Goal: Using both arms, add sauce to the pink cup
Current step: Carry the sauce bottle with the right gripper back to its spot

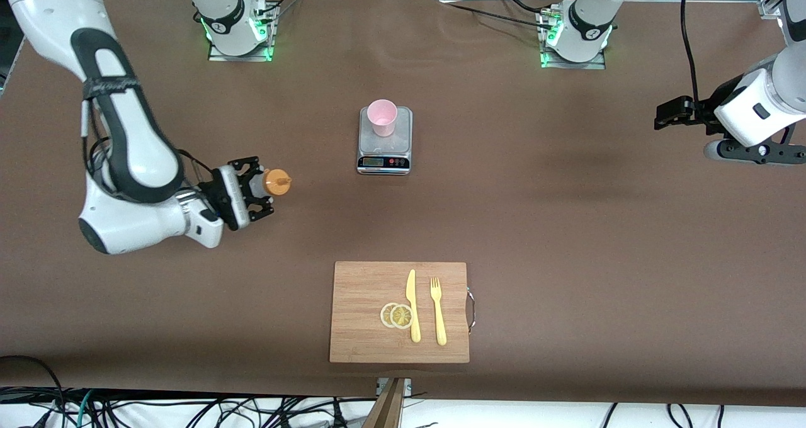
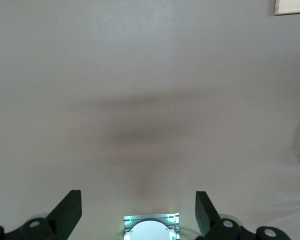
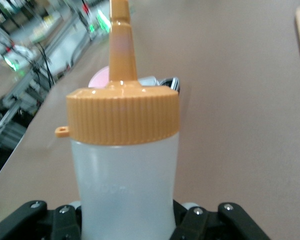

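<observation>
Sauce is the job here, and the table (image 1: 567,226) that carries it all is a wide brown surface with both arm bases along one edge. The right arm (image 1: 126,138) reaches in from its own end of the table, and the left arm (image 1: 762,101) waits at the other end, well apart from everything else.

A wooden cutting board (image 1: 365,289) lies well away from both grippers, near the table edge closest to the front camera. On it lie two lemon slices (image 1: 397,315), a yellow knife (image 1: 412,305) touching them, and a yellow fork (image 1: 437,311) just beside the knife. A grey kitchen scale (image 1: 385,154) sits mid-table, between the two grippers and nearer to the right one.

The right gripper (image 1: 252,192) is clenched around the sauce bottle (image 1: 267,183), holding it tipped over sideways above bare table, its orange cap (image 3: 122,117) and nozzle pointing toward the scale. In the right wrist view the whitish body (image 3: 125,190) sits between the black fingers (image 3: 200,225), with the cup's rim showing past the cap.

The left gripper (image 2: 138,210) hangs over bare table with its fingers (image 2: 67,210) spread wide and nothing between them.

The pink cup (image 1: 382,117) stands upright on the scale's platform, apart from the bottle's nozzle.
</observation>
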